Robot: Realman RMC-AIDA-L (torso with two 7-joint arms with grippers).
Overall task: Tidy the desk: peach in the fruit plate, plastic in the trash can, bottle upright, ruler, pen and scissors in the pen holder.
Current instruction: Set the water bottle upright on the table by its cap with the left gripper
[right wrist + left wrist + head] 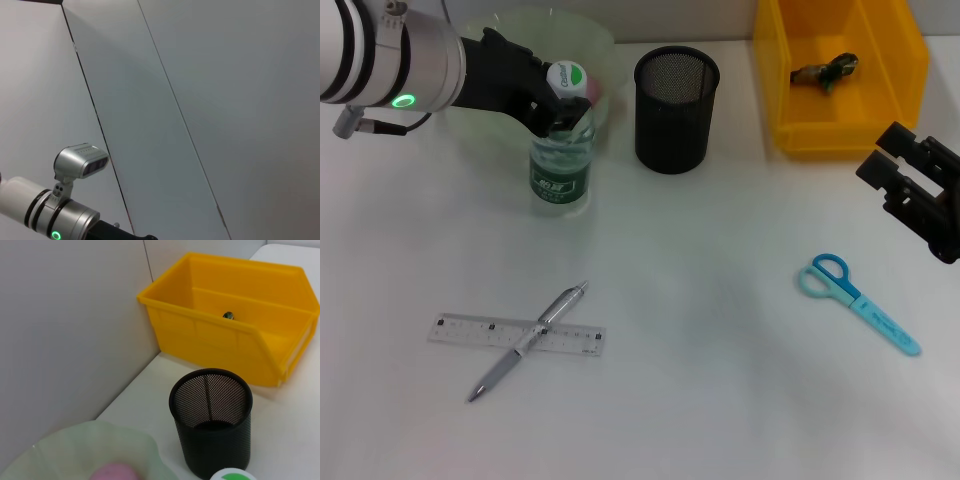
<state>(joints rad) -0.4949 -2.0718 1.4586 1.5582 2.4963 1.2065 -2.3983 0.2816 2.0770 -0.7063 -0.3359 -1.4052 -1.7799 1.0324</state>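
Clear plastic with a green label, the bottle [561, 165] stands upright on the desk [720, 400], just in front of the plate [605, 45]. We see the left gripper [560, 112] reaching in from the left, its jaws clamped on the bottle's neck just under the white and green cap [566, 78]. A pink peach [114, 474] lies in the plate behind the bottle. Beside them stands the black mesh holder [677, 95], and near it the yellow bin [840, 75] with a dark crumpled scrap [825, 71] inside. Nearer to us, the pen [528, 341] lies slantwise across the ruler [517, 334], touching it. Blue scissors [857, 301] lie well apart on the right side. Above them hangs the right gripper [898, 181], its jaws apart and holding nothing.
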